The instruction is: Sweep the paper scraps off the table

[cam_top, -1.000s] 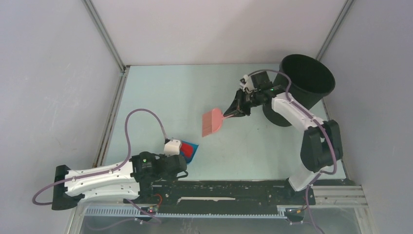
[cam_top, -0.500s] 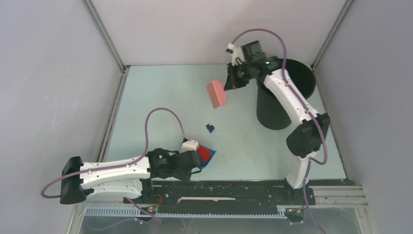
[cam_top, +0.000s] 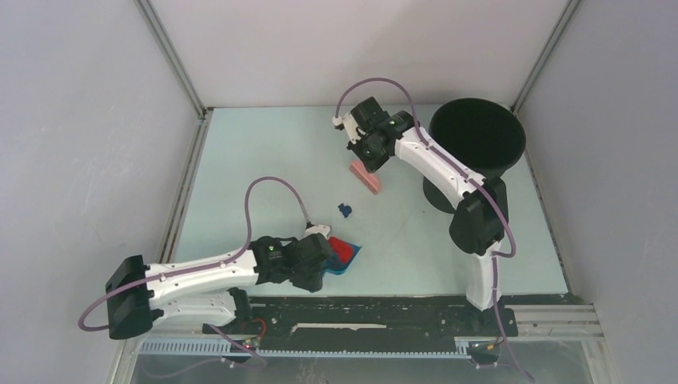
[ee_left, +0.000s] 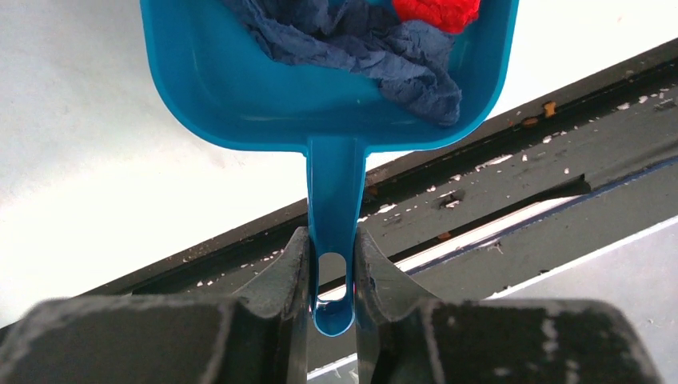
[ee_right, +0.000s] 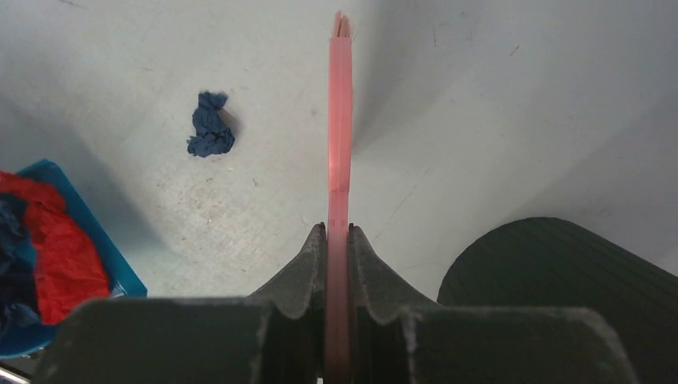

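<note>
One dark blue paper scrap [cam_top: 344, 210] [ee_right: 211, 134] lies loose on the pale green table [cam_top: 264, 160]. Red [ee_left: 436, 10] and dark blue [ee_left: 376, 48] scraps sit inside the blue dustpan [cam_top: 348, 258] [ee_left: 320, 104]. My left gripper [cam_top: 322, 258] [ee_left: 332, 240] is shut on the dustpan's handle near the front edge. My right gripper [cam_top: 369, 152] [ee_right: 337, 232] is shut on the pink hand brush [cam_top: 366, 177] [ee_right: 340, 120]. The brush points down at the table, up and to the right of the loose scrap.
A tall black bin [cam_top: 477, 136] [ee_right: 560, 280] stands at the back right, beside the right arm. A black rail [cam_top: 384, 308] [ee_left: 520, 184] runs along the near edge below the dustpan. Grey walls close in the table on three sides.
The right arm lifted the brush, swung it toward the back and brought it down again. The left arm slid the dustpan to the right. The loose blue scrap is uncovered.
</note>
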Motion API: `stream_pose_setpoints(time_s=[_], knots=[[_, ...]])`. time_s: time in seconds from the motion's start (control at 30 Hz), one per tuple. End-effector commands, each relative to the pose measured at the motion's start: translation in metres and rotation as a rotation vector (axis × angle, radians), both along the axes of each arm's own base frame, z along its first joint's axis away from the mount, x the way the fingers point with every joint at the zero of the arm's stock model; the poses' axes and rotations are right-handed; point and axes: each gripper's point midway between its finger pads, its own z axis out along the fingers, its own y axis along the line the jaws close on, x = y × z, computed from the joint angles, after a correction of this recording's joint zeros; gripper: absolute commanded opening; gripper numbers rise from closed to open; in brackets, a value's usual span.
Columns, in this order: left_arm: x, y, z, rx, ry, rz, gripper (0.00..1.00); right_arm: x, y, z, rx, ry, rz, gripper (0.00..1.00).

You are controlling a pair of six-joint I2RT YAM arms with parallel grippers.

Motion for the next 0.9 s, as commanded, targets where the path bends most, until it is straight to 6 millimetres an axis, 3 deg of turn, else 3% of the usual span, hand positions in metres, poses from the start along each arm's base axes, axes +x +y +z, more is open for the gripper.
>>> stream_pose_setpoints(time_s=[0.0, 0.3, 0.47, 0.67, 0.77, 0.87], knots=[[0.003, -0.002, -0.01, 0.005, 0.021, -0.021, 0.0, -0.013, 0.01, 0.002, -0.059, -0.04, 0.123, 0.0], [0.014, 0.001, -0.031, 0.122, 0.038, -0.036, 0.0, -0.066, 0.041, -0.029, -0.126, 0.037, 0.281, 0.0], [0.016, 0.004, -0.037, 0.144, 0.032, -0.044, 0.0, -0.12, 0.048, -0.019, -0.06, 0.185, 0.371, 0.0], [0.02, 0.001, -0.038, 0.142, 0.009, -0.062, 0.0, -0.181, 0.044, 0.003, 0.021, 0.37, 0.426, 0.0], [0.027, -0.005, -0.036, 0.112, -0.027, -0.06, 0.0, -0.197, 0.039, 0.011, 0.058, 0.443, 0.432, 0.0], [0.032, -0.01, -0.033, 0.064, -0.079, -0.06, 0.0, -0.192, 0.032, 0.019, 0.086, 0.445, 0.385, 0.0]])
